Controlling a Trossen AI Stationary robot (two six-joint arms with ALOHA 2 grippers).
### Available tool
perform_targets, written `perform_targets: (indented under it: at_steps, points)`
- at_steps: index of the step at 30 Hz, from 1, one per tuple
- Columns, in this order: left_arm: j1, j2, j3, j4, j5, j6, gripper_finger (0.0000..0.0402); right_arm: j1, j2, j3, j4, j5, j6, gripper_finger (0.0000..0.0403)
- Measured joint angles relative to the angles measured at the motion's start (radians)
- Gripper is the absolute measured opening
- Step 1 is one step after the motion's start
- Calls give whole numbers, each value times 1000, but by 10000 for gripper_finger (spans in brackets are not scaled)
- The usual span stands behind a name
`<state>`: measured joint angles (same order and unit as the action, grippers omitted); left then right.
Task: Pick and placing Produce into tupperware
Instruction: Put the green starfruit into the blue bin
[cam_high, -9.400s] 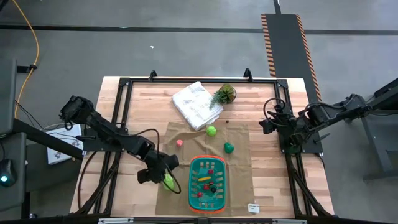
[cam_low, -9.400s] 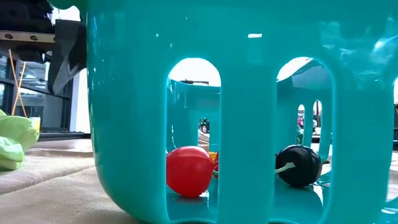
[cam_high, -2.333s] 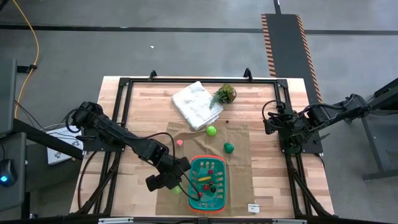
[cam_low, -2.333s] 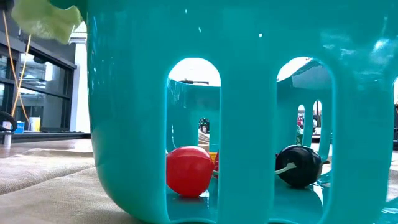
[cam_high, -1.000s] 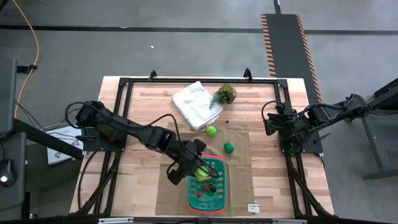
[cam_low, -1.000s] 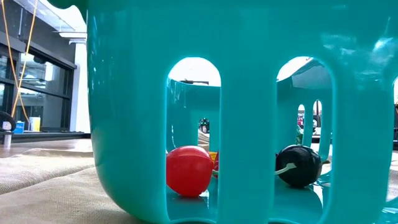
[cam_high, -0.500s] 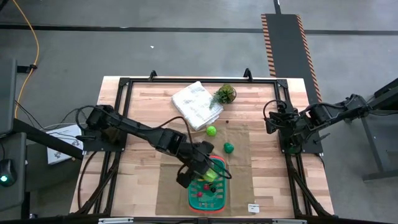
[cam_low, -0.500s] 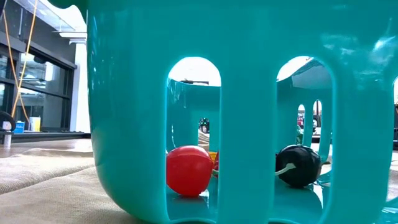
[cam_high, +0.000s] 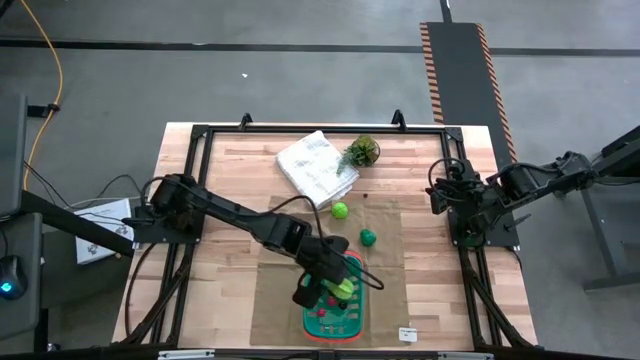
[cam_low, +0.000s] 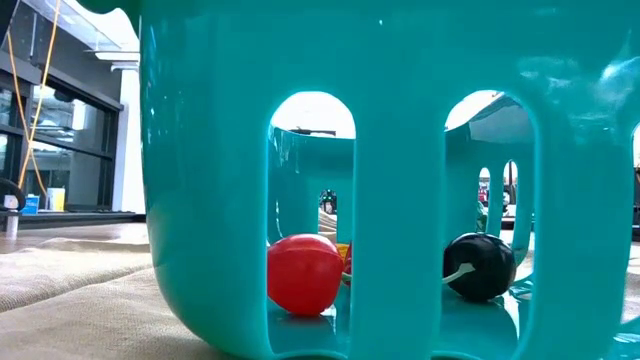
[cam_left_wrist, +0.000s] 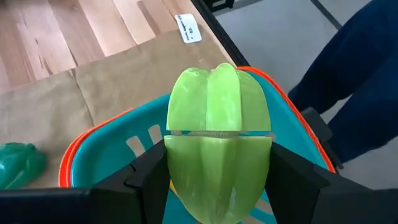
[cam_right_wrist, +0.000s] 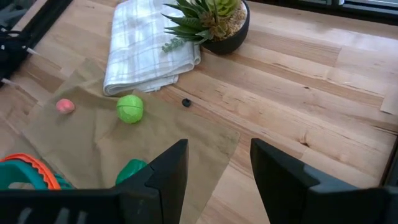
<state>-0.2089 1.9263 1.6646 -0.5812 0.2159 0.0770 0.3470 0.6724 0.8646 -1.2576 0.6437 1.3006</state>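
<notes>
The left tool (cam_high: 338, 288) gripped a ribbed green fruit (cam_left_wrist: 217, 140) over the basket (cam_high: 356, 318), which already held several pieces. A green ball (cam_high: 340, 210), a dark green piece (cam_high: 368, 237) and a pink piece (cam_right_wrist: 64, 106) lay on the surface outside it; the right tool (cam_right_wrist: 214, 163) waited open at the right.

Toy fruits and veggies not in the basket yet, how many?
3 lie on the brown paper: lime-green ball, dark green piece, small pink piece. A fourth hangs in the left gripper over the basket.

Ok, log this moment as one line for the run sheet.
left gripper: shut on ridged green fruit, above basket | right gripper: open, idle at right table edge | still out: green ball, dark green piece, small pink piece
</notes>
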Motion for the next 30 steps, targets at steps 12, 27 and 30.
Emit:
perform_targets:
  at_steps: [12,27,30]
  points:
    - [0,54,1,21,-7,-139,209,0,-7,0,-2,0,-27,165]
    - [0,146,0,-24,-3,-232,214,0,-7,-1,-2,0,-61,165]
    - [0,165,0,-23,1,-240,200,0,-7,-1,-1,0,-64,165]
